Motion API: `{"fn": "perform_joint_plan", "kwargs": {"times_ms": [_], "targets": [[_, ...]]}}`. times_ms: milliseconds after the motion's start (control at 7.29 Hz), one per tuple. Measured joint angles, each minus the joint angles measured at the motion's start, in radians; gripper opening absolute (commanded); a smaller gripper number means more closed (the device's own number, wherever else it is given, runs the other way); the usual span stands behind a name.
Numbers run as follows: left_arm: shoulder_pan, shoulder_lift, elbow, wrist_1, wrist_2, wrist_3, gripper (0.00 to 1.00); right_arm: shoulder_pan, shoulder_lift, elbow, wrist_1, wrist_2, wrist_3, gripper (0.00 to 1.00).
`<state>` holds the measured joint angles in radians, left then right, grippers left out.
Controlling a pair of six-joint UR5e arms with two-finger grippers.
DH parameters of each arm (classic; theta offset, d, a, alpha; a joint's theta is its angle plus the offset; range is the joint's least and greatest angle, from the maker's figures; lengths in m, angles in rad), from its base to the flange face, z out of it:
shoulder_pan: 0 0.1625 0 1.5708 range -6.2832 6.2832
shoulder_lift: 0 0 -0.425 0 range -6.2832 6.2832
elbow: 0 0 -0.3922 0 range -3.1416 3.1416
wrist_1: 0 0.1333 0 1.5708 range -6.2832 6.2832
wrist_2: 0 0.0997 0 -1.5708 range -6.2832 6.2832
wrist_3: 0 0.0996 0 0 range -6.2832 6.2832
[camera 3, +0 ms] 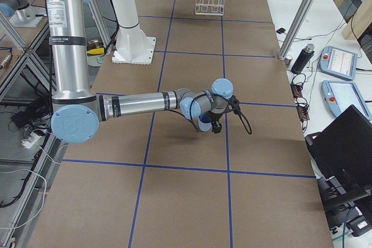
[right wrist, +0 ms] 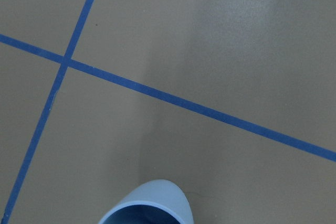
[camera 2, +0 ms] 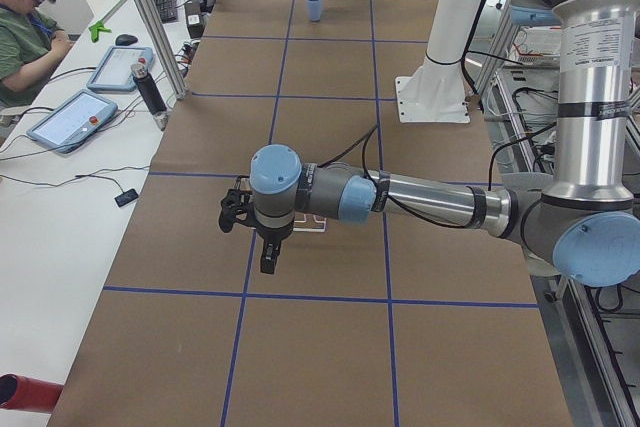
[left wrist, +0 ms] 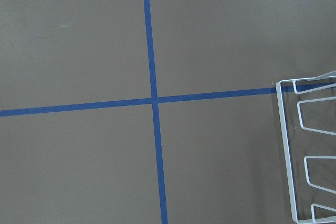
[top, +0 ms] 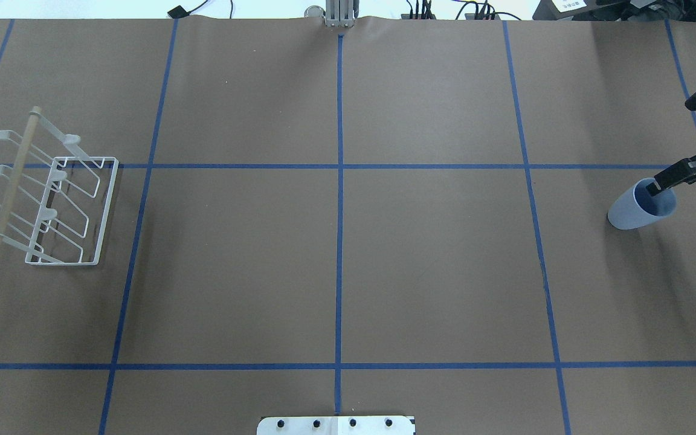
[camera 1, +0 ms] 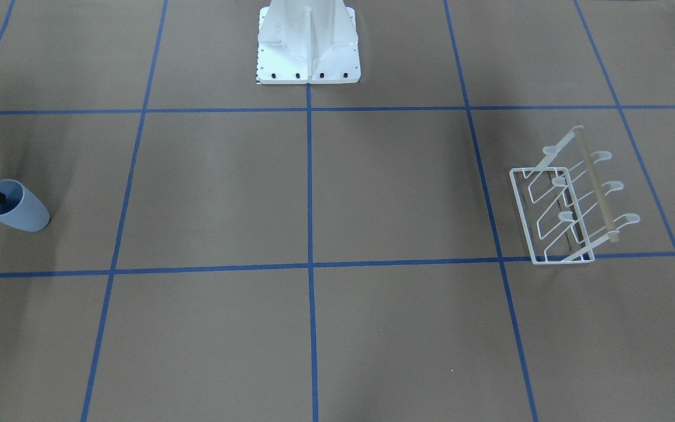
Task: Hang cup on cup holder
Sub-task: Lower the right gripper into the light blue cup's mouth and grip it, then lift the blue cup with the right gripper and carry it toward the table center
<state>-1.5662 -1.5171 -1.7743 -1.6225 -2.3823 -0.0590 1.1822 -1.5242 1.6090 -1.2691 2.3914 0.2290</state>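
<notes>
The pale blue-grey cup (top: 632, 212) stands at the table's far right, at the far left in the front view (camera 1: 21, 212); its rim shows at the bottom of the right wrist view (right wrist: 149, 203). My right gripper (top: 674, 147) is open, with one finger (top: 677, 174) dipped inside the cup's rim and the other well clear of it. The white wire cup holder (top: 16, 175) stands empty at the far left, seen at the right in the front view (camera 1: 596, 184) and at the left wrist view's right edge (left wrist: 283, 150). My left gripper (camera 2: 266, 252) hangs above the table near the holder; I cannot tell if it is open.
Blue tape lines (top: 339, 181) grid the brown table. The white robot base (camera 1: 308, 53) sits at the table's middle edge. An operator (camera 2: 25, 37) and tablets (camera 2: 75, 117) are beside the table, and a laptop (camera 3: 343, 143) is past the right end.
</notes>
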Motion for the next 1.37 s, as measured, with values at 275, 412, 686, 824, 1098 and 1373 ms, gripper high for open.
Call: {"fn": "perform_joint_plan", "kwargs": {"times_ms": [275, 412, 686, 824, 1098, 1373], "targets": [[0.000, 0.000, 0.001, 0.001, 0.000, -0.001, 0.99, -0.010, 0.001, -0.015, 0.001, -0.002, -0.003, 0.00], [0.000, 0.000, 0.001, 0.001, 0.000, -0.001, 0.99, -0.013, 0.001, -0.020, 0.002, -0.003, -0.008, 0.00], [0.000, 0.000, 0.003, 0.001, 0.000, -0.001, 0.99, -0.014, 0.005, -0.009, 0.004, 0.000, -0.014, 0.00], [0.000, 0.000, 0.005, 0.001, 0.000, 0.000, 0.99, -0.014, 0.007, 0.017, 0.004, 0.010, -0.010, 0.00], [0.000, -0.006, 0.006, 0.001, -0.002, -0.001, 0.99, -0.011, 0.019, 0.118, 0.004, 0.062, 0.020, 0.00], [0.011, -0.019, 0.001, -0.001, -0.066, -0.006, 0.98, -0.011, 0.081, 0.223, 0.008, 0.133, 0.181, 0.00]]}}
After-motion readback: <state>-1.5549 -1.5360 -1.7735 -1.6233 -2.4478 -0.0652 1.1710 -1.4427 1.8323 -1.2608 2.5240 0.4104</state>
